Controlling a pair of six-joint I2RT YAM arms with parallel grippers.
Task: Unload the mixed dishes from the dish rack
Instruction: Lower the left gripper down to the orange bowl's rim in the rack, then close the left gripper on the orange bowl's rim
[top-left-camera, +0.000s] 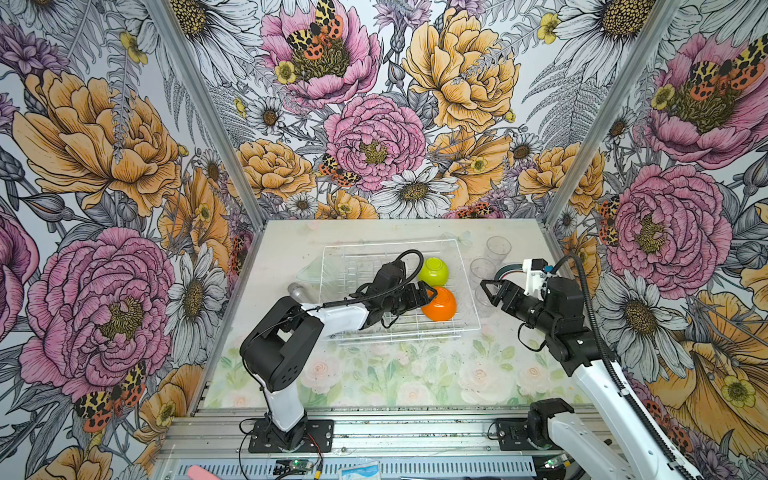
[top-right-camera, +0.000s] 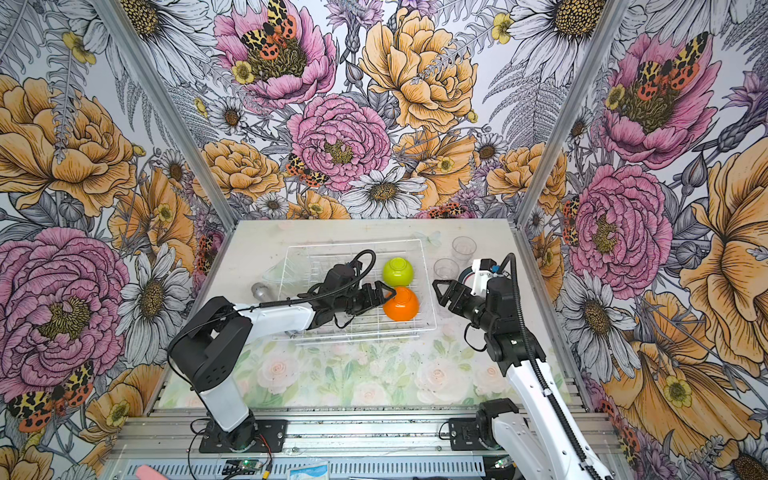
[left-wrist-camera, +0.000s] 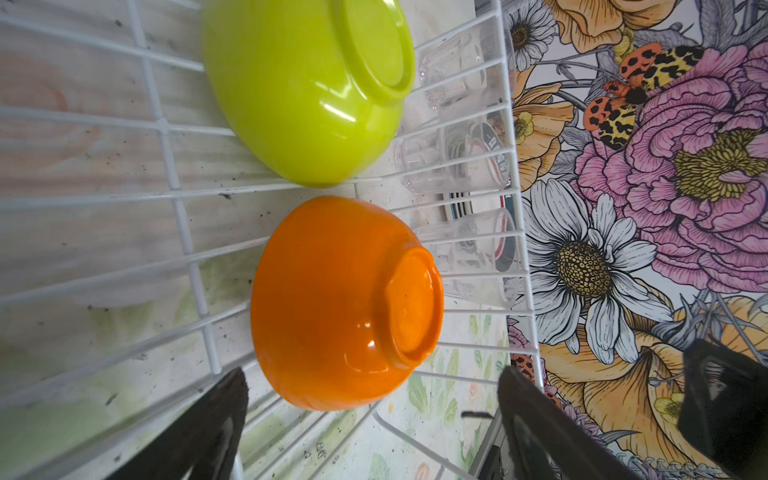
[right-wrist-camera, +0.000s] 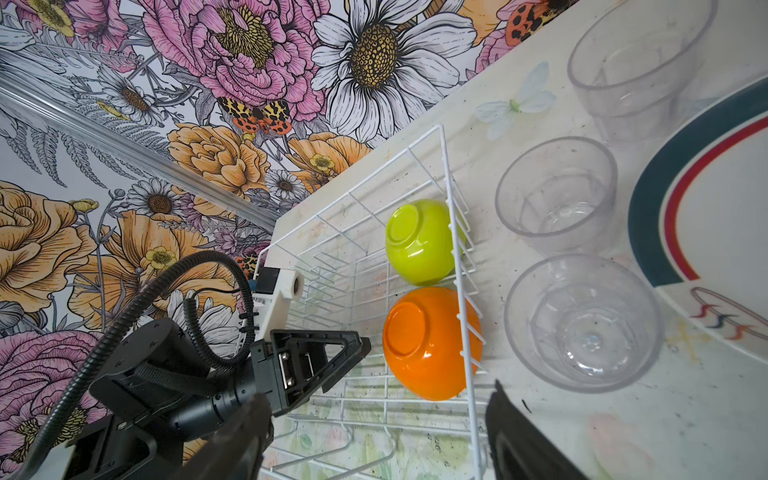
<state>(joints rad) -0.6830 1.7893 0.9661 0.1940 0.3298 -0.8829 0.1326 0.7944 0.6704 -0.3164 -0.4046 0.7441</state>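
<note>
The dish rack (top-left-camera: 405, 336) is a white wire basket in the middle of the table in both top views. At its right end lie a lime-green bowl (top-left-camera: 433, 271) and an orange bowl (top-left-camera: 440, 306), both bottom up. My left gripper (top-left-camera: 430, 297) reaches into the rack, open, its fingers either side of the orange bowl's (left-wrist-camera: 332, 299) near edge and holding nothing. My right gripper (top-left-camera: 489, 294) hovers open just outside the rack's right wall. Three clear tumblers (right-wrist-camera: 582, 320) stand upright on the table beside it, next to a dark-rimmed white plate (right-wrist-camera: 706, 216).
A grey metal cylinder (top-left-camera: 297, 292) lies against the rack's left side, with a pale clear dish (top-left-camera: 309, 270) just behind it. The flowered walls close in the table at the back and both sides.
</note>
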